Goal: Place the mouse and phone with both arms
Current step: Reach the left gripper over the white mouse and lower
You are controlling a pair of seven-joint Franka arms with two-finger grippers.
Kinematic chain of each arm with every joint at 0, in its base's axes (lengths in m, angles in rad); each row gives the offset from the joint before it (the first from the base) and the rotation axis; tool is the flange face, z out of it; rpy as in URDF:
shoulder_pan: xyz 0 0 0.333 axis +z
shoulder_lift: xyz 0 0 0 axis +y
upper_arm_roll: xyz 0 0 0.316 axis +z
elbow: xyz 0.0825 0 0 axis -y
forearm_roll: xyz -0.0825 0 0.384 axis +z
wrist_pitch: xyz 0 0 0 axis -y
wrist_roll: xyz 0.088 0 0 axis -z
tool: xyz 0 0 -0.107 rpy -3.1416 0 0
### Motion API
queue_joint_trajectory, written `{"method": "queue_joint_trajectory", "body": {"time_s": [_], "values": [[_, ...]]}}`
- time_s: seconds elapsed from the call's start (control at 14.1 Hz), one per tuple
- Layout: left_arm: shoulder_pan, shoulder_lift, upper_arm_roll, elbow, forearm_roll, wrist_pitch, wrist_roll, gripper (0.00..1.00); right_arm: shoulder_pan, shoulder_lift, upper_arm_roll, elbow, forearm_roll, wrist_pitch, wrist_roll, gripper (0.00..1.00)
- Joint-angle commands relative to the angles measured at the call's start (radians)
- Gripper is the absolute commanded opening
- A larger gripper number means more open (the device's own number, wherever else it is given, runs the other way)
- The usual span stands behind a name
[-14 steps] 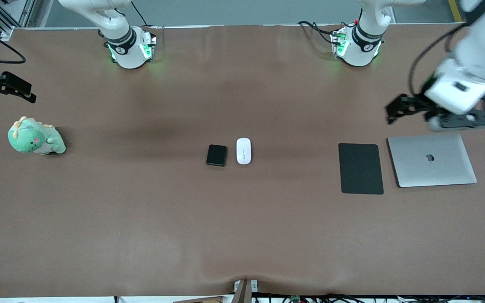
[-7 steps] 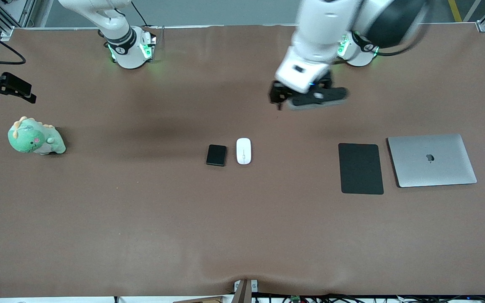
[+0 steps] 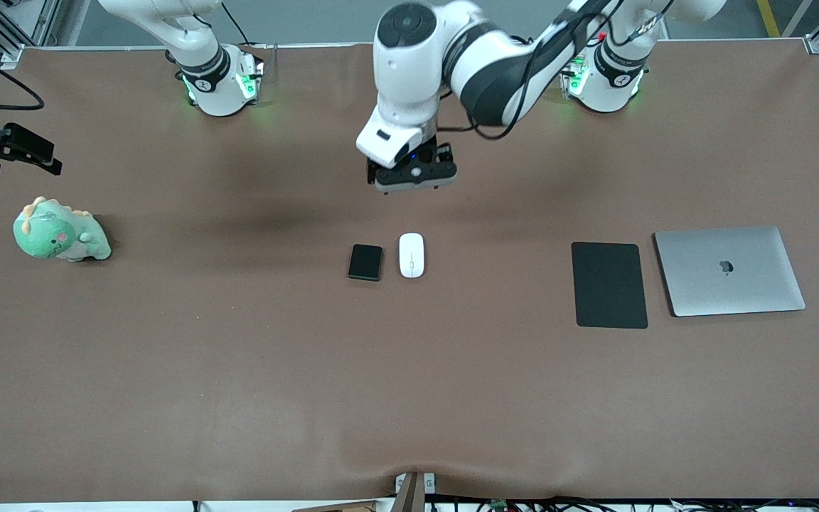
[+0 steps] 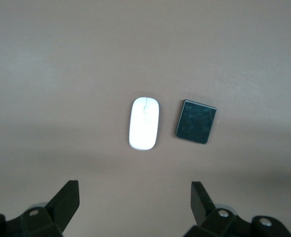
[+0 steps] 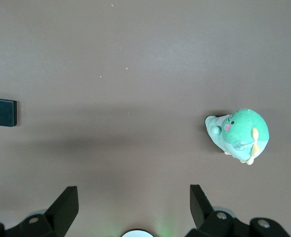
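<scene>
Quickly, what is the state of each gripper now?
Left gripper: open, empty, over bare table near the mouse.
Right gripper: open, empty, waiting at the right arm's end.

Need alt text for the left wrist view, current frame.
Seen from above, the white mouse and the black phone lie side by side, apart, on the brown table. The open left gripper hangs over bare table beside them.

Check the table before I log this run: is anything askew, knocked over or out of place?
Nothing stands out. The mouse and phone lie flat, side by side. The left gripper hangs open above the table; the right gripper waits open above the toy.
</scene>
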Motion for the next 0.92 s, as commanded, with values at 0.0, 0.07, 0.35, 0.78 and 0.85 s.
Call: {"method": "queue_joint_trajectory", "body": {"time_s": [0.0, 0.07, 0.35, 0.78, 0.85], "values": [[-0.011, 0.124, 0.007, 0.035, 0.089, 0.073, -0.012, 1.00, -0.007, 0.003, 0.000, 0.009, 0.011, -0.009, -0.004, 1.00], [-0.009, 0.167, 0.007, 0.029, 0.124, 0.104, -0.010, 1.00, -0.010, 0.010, 0.000, 0.010, 0.011, -0.009, -0.004, 1.00], [0.002, 0.268, 0.010, 0.006, 0.160, 0.193, 0.034, 1.00, -0.005, 0.018, -0.002, 0.012, 0.011, -0.008, -0.004, 1.00], [-0.009, 0.376, 0.066, 0.006, 0.161, 0.306, 0.100, 1.00, 0.051, 0.069, 0.000, 0.010, 0.011, -0.011, 0.004, 1.00], [-0.011, 0.388, 0.070, 0.009, 0.163, 0.317, 0.099, 1.00, 0.076, 0.072, 0.000, 0.012, 0.011, -0.009, 0.005, 1.00]]}}
